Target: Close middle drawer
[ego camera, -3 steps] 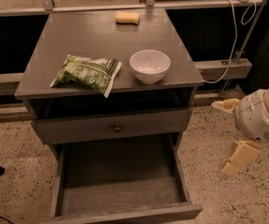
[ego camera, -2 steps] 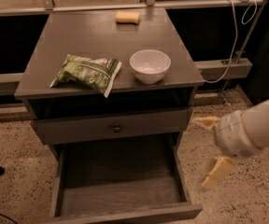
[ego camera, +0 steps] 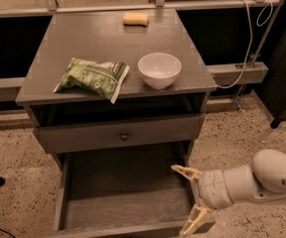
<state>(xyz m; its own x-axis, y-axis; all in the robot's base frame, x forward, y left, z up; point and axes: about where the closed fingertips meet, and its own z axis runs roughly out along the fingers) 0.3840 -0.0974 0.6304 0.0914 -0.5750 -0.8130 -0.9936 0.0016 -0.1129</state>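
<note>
While the middle drawer hangs pulled far out at the bottom of the bench, the gripper sits at its front right corner.
Gripper fingers are spread wide, holding nothing: upper fingertip just over the drawer's right wall, lower one down by the right end of the front panel. My read: it's staged there to get a flat face on the front and shove inward, not to pinch a knob. Drawer is grey wood, wide and shallow, grain showing on the floor, low sides, empty. Front panel is mostly cut off at the bottom edge, so its knob isn't visible. It sits directly under the knobbed drawer front, which looks nearly shut. Green bag, white bowl and yellow block are up on the bench top, well apart from the push path.
</note>
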